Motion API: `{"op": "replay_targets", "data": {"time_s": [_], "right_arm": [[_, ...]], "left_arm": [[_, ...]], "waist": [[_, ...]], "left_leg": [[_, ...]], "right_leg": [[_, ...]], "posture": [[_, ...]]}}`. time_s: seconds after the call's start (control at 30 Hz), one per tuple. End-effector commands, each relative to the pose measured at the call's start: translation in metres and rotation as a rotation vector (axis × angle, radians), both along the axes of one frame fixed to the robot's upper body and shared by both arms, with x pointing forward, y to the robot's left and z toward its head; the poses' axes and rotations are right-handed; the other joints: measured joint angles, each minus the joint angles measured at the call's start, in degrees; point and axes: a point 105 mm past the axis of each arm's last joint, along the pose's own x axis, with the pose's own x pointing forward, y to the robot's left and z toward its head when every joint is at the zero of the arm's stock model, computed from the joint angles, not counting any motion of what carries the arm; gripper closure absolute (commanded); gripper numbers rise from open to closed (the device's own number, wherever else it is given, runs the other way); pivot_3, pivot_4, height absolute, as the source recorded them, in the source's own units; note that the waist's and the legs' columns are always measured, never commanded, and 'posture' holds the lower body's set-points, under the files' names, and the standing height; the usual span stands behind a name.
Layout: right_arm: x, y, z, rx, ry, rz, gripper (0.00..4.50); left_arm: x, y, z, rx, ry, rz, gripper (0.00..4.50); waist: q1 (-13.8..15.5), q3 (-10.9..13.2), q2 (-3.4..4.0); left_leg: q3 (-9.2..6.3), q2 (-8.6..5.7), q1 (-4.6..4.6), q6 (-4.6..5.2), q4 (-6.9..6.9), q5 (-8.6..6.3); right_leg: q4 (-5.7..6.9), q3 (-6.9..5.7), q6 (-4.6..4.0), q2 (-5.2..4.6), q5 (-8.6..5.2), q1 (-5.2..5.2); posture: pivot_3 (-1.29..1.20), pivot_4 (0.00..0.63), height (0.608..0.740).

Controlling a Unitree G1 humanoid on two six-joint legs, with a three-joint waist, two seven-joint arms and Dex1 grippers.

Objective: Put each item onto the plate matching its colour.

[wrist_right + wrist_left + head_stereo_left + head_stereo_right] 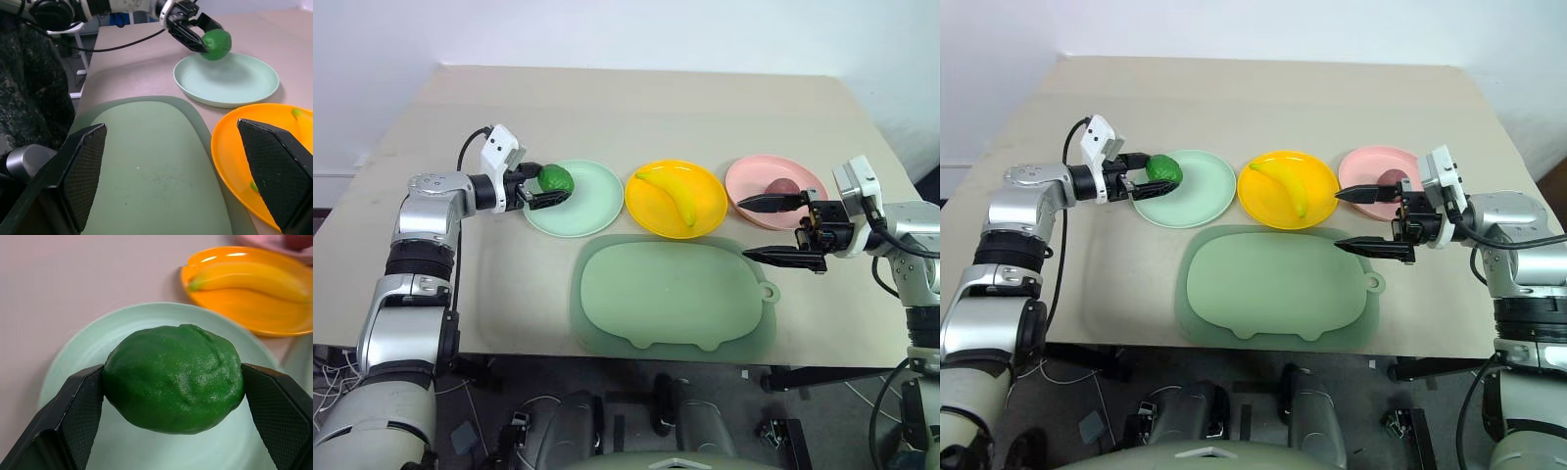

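From the head cameras, I see the left end effector (546,188) holding the green fruit (555,179) over the left rim of the mint green plate (592,206), on the desk (607,108). The yellow banana (674,192) already lies on the yellow plate (651,208), its long axis running diagonally from the far left end towards the near right. The dark red fruit (781,186) sits on the pink plate (749,178). The pale-green mat (675,294) lies bare in front of the plates. My right end effector (783,230) hangs wide and empty, between the pink plate and the mat's right edge, pointing across towards the left.

In the left wrist view, the fingers (78,411) clamp the green fruit (173,377) by its two ends, so its slightly longer axis runs straight across from one pad to the other. The mint plate (73,352) spreads beneath it, and the fruit looks raised off the surface.

In the right wrist view, I see wide-spread pads (85,166) over the mat (146,171), with the left end effector (198,39) carrying the fruit (216,43) above the far rim of the mint plate (230,83).

I judge this the last placement: I need to carry the fruit a bit further in over the plate, lower it, then let go gently so it does not roll off.
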Motion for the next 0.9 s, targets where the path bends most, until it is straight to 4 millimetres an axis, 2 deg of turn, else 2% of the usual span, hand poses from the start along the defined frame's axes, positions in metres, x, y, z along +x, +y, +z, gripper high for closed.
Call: {"op": "replay_targets", "data": {"time_s": [0.03, 0.13, 0.33, 0.4, 0.43, 0.63, 0.8, 0.9], "right_arm": [[-0.004, -0.002, 0.014, 0.011, -0.054, 0.006, 0.00], [-0.005, -0.001, 0.014, 0.015, -0.048, 0.010, 0.00], [-0.004, -0.001, 0.015, 0.014, -0.046, 0.008, 0.00], [-0.004, -0.001, 0.014, 0.011, -0.052, 0.002, 0.00], [-0.004, -0.001, 0.013, 0.010, -0.051, 0.000, 0.00], [-0.002, 0.000, 0.012, 0.014, -0.046, -0.003, 0.00], [-0.001, 0.000, 0.010, 0.012, -0.041, -0.008, 0.00], [0.000, 0.001, 0.011, 0.011, -0.046, -0.013, 0.00]], "left_arm": [[0.004, 0.000, -0.005, 0.046, -0.040, 0.051, 0.07], [0.008, -0.001, -0.015, 0.109, -0.099, 0.079, 0.07], [0.008, -0.007, -0.029, 0.078, -0.070, 0.084, 0.07], [0.012, -0.004, -0.021, -0.061, -0.009, 0.126, 0.07], [0.010, -0.009, -0.018, -0.095, 0.013, 0.094, 0.07], [0.014, -0.017, -0.013, -0.057, -0.033, 0.109, 0.07], [0.023, -0.017, 0.000, -0.123, -0.105, 0.183, 0.07], [0.023, -0.018, 0.004, -0.192, -0.086, 0.182, 0.07]], "waist": [[-0.02, 0.00, 0.01], [-0.01, -0.01, 0.02], [0.02, -0.01, 0.01], [0.03, -0.01, 0.01], [0.01, -0.01, 0.01], [0.02, -0.01, 0.01], [0.03, -0.01, 0.01], [0.00, -0.01, 0.01]], "left_leg": [[0.00, 0.00, 0.01, 0.00, 0.00, 0.00], [0.00, 0.00, 0.04, 0.00, -0.01, 0.00], [-0.01, 0.00, 0.02, 0.00, 0.01, 0.00], [-0.01, 0.00, 0.02, 0.00, 0.00, 0.00], [-0.01, 0.00, 0.03, 0.01, 0.00, 0.00], [-0.01, 0.00, 0.02, 0.00, 0.00, 0.00], [-0.02, 0.00, 0.02, 0.00, 0.01, 0.00], [-0.02, 0.00, 0.02, 0.00, 0.00, 0.00]], "right_leg": [[0.00, 0.00, 0.00, 0.00, 0.00, 0.00], [0.00, 0.01, 0.00, 0.00, 0.00, 0.03], [0.00, 0.00, 0.00, -0.01, 0.00, 0.03], [0.00, 0.00, 0.00, -0.01, 0.00, 0.03], [0.00, 0.00, 0.00, 0.00, 0.00, 0.03], [0.00, 0.00, 0.00, -0.01, 0.00, 0.03], [0.00, 0.00, 0.00, -0.01, 0.00, 0.03], [0.00, 0.00, 0.00, -0.01, 0.00, 0.03]], "posture": [[0.00, 0.150, 0.740], [0.00, 0.150, 0.740], [0.00, 0.150, 0.740], [0.00, 0.150, 0.740], [0.00, 0.150, 0.740], [0.00, 0.150, 0.740], [0.00, 0.150, 0.740], [0.00, 0.150, 0.740]]}}
